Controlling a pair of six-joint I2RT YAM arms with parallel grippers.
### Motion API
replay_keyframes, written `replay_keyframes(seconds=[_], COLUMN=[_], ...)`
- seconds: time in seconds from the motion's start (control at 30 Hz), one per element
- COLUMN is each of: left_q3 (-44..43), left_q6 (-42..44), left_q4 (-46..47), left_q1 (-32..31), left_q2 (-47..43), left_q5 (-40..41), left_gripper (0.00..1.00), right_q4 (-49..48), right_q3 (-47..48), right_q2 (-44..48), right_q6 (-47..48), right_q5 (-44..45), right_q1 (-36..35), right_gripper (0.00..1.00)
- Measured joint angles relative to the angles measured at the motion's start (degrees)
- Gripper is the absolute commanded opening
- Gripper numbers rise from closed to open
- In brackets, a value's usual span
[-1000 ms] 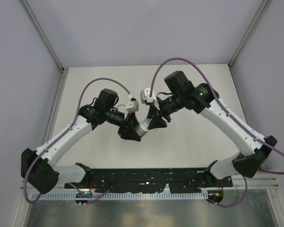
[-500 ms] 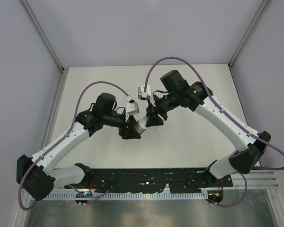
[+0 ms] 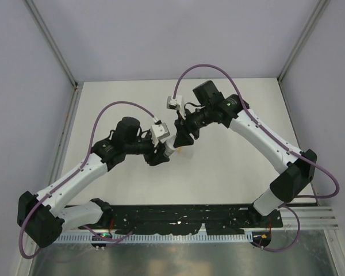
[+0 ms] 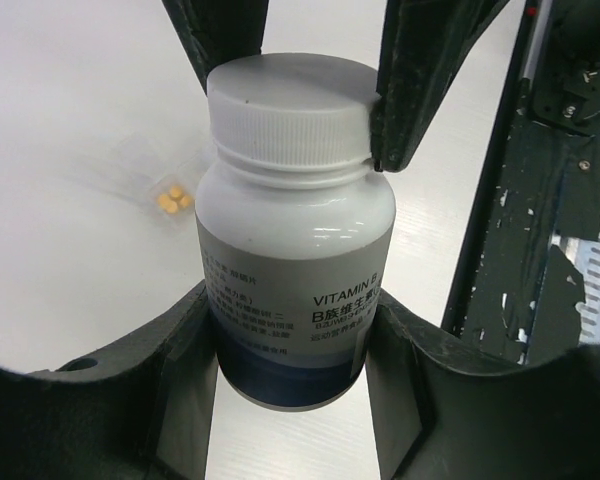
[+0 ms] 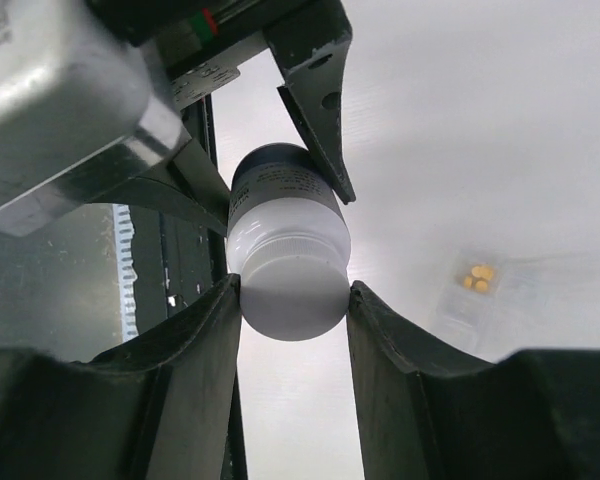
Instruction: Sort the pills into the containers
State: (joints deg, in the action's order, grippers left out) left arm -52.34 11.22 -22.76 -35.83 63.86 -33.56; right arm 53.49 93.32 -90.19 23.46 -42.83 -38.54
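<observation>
L claw (image 4: pixel 290 335) grips bottle (image 4: pixel 295 260) body, R claw (image 5: pixel 292 298) grips its cap (image 5: pixel 288 290); packet (image 5: pixel 500 290) holds orange pills (image 5: pixel 477 276).

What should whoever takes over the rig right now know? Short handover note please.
Left gripper: shut on the body of the bottle, holding it up off the table.
Right gripper: shut on the white cap from the opposite end.
Packet: lying flat on the table below the grippers, with a few orange pills apparently inside it.
Done: bottle is lifted and gripped at both ends; the cap is on.
Left: probably take the cap off, then sort the pills. No loose pills visible on the table.
</observation>
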Motion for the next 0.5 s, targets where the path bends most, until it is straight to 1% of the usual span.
replay_keyframes(seconds=[0.3, 0.5], left_q3=[1.07, 2.01], left_q6=[0.11, 1.40], left_q4=[1.20, 2.19], left_q1=[-2.21, -4.98], left_q2=[-0.74, -0.85], left_q5=[8.96, 17.29], left_gripper=[0.00, 0.00], right_q4=[-1.73, -2.47], right_q3=[0.20, 0.24], right_q2=[-3.82, -6.34], right_q6=[-5.57, -9.38], right_q5=[-4.17, -5.79], right_q1=[2.78, 4.55], right_gripper=[0.21, 0.21])
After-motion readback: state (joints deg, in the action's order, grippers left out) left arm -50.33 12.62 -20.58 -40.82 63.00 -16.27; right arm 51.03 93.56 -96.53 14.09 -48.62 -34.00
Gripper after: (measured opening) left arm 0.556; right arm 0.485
